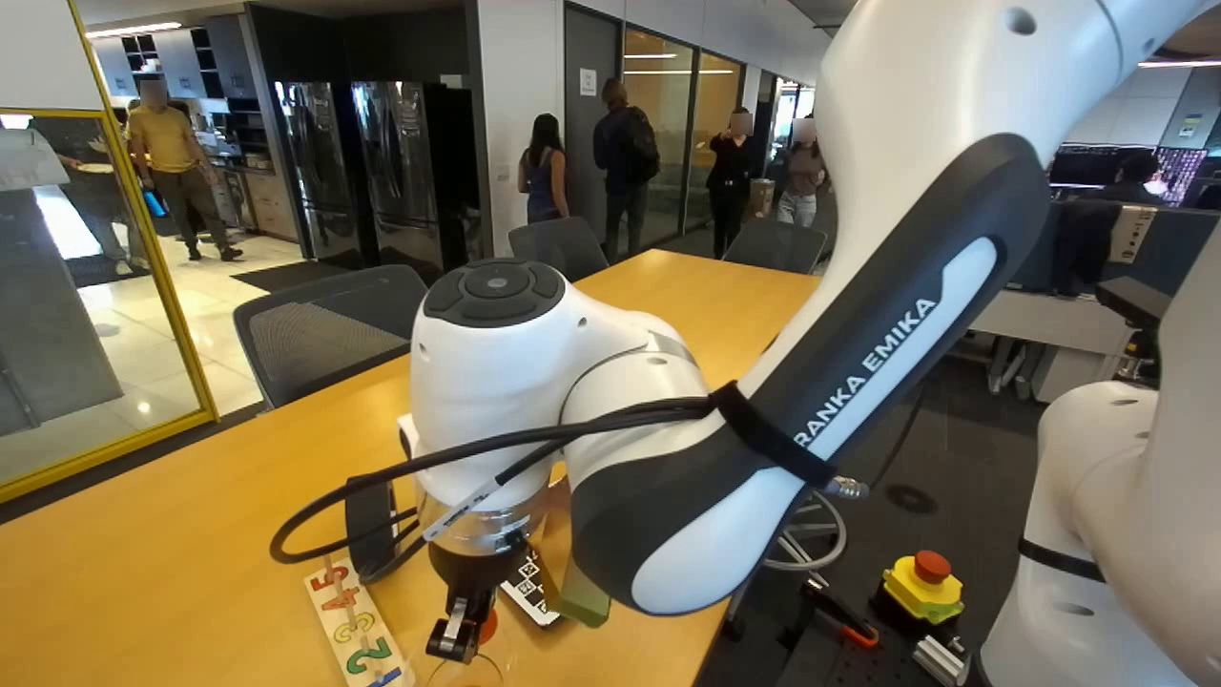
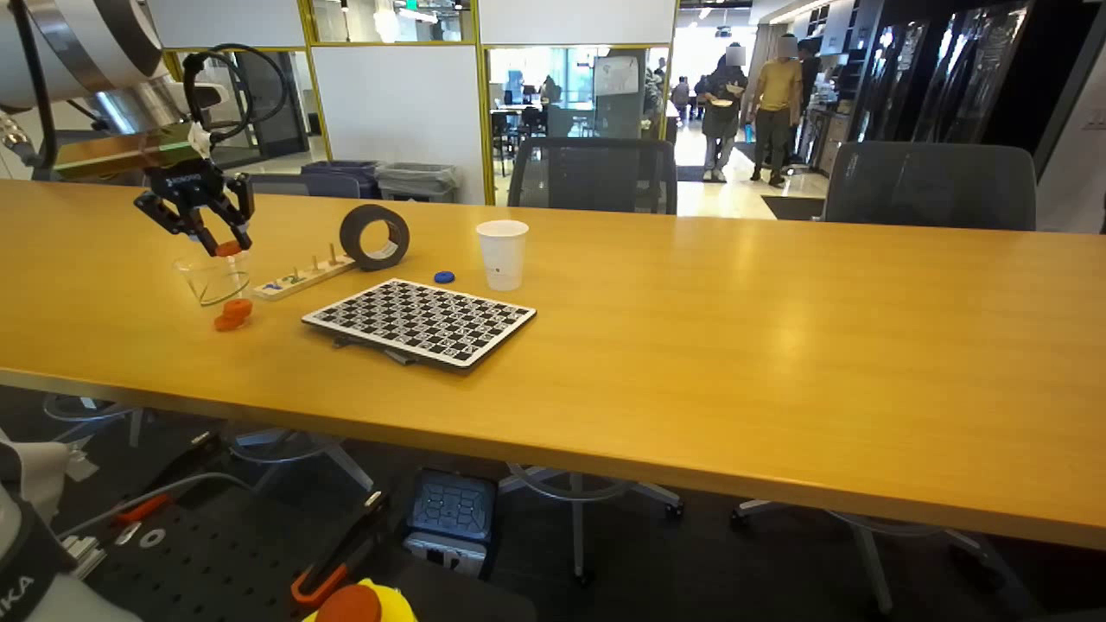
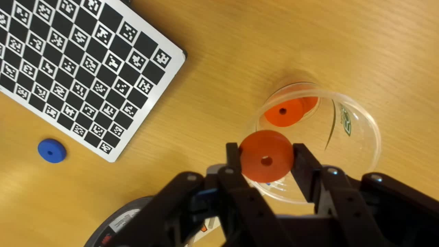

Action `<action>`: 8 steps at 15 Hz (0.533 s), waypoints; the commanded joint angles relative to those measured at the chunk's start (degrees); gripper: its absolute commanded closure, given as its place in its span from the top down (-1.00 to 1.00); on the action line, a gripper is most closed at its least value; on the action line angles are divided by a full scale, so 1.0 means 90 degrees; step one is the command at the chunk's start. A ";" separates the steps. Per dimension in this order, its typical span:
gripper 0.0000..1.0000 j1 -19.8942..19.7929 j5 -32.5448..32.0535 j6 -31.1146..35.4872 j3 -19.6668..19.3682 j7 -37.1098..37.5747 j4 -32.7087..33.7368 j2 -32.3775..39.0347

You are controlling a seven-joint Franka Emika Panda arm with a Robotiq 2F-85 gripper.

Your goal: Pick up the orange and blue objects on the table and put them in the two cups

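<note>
Between the fingertips of my gripper [image 3: 266,152] an orange piece [image 3: 260,145], a small round disc with a central hole, is gripped from both sides. It hangs just above the rim of the clear cup [image 2: 192,278], over the rim's edge in the wrist view. More orange pieces [image 2: 232,316] show through that cup's wall, seemingly lying at its bottom; the wrist view shows an orange disc [image 3: 284,113] with another partly behind it. The blue piece [image 2: 443,277] lies flat on the table [image 2: 734,345]. Near it the white cup [image 2: 503,257] stands upright.
A checkered board [image 2: 423,320] lies to the right of the clear cup. Behind it are a black roll [image 2: 399,238] on its edge and a wooden number board [image 2: 302,278] with upright pegs. Chairs [image 2: 592,177] line the far side.
</note>
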 commanded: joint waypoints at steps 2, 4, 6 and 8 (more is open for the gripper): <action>-0.59 0.0060 0.0603 0.0211 0.0027 -0.1005 -0.0117 -0.0149; -0.59 0.0081 0.1057 0.0280 0.0010 -0.1625 -0.0105 -0.0108; -0.59 0.0092 0.1500 0.0322 -0.0003 -0.2208 -0.0087 -0.0081; -0.59 0.0107 0.1982 0.0290 -0.0016 -0.2794 -0.0059 -0.0064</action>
